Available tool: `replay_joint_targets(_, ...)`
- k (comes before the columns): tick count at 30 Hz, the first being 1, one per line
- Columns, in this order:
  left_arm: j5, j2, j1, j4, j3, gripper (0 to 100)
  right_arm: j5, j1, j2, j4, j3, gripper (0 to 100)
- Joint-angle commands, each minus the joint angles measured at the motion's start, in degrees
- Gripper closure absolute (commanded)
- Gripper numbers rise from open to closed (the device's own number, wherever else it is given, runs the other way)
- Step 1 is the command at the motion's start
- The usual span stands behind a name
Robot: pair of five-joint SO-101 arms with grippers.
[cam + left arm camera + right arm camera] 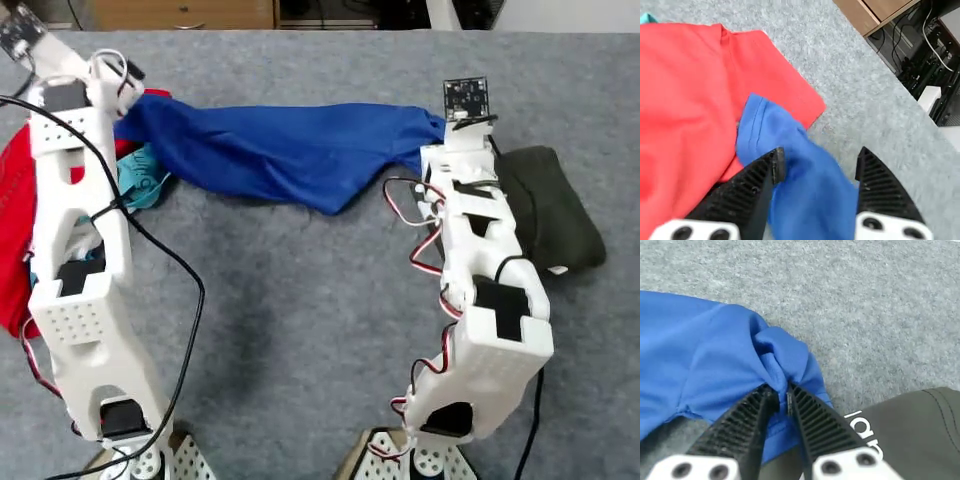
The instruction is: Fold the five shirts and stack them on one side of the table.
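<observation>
**Item 1.** Long blue shirt [290, 150] of thin knit cloth, taken as the landmark. It is drawn out unfolded in a wide band across the far part of the grey felt-covered table [300, 330]. It is strung between the two arms, and its middle is sagged toward the near edge.

**Item 2.** Right gripper [782, 392], a black ribbed claw on a white printed arm. It is found at the blue shirt's right end. Its jaws are pressed together on a small bunched fold of the blue cloth, which is puckered around the pinch.

**Item 3.** Left gripper [820, 162], of the same make. It is found at the blue shirt's left end. Its jaws are held wide apart with nothing clamped, and the blue cloth is seen in the gap between them.

**Item 4.** Flat red cotton shirt [690, 100]. It is spread under the blue shirt's left end, and a stitched corner of the blue cloth is laid over it.

**Item 5.** Crumpled teal shirt [148, 180]. It is lodged just nearward of the blue shirt's left end, against the red shirt, and is partly covered by the left arm.

**Item 6.** Folded dark olive-black shirt [555, 215] with white print. It is set close beside the blue shirt's right end and is partly covered by the right arm.

**Item 7.** Brown wooden cabinet [180, 12]. It is placed behind the blue shirt, past the table's far edge.
</observation>
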Motion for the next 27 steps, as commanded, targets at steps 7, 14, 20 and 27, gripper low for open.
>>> replay_joint_targets(7, -25.49, -0.48, 15.3, 36.04, -23.82, 76, 0.44, -1.01, -0.04, -1.05, -2.86, 99.4)
replay_joint_targets(14, -35.87, -4.09, 28.04, 35.52, -5.71, 77, 0.44, -0.92, -0.04, -1.05, -3.03, 99.4)
replay_joint_targets(20, -33.32, -10.95, 33.58, 24.79, 14.42, 77, 0.44, -0.84, -0.04, -1.05, -3.03, 99.4)
replay_joint_targets(27, -26.2, -31.25, 34.29, -7.47, 50.55, 77, 0.44, -0.75, -0.04, -1.05, -3.12, 99.4)
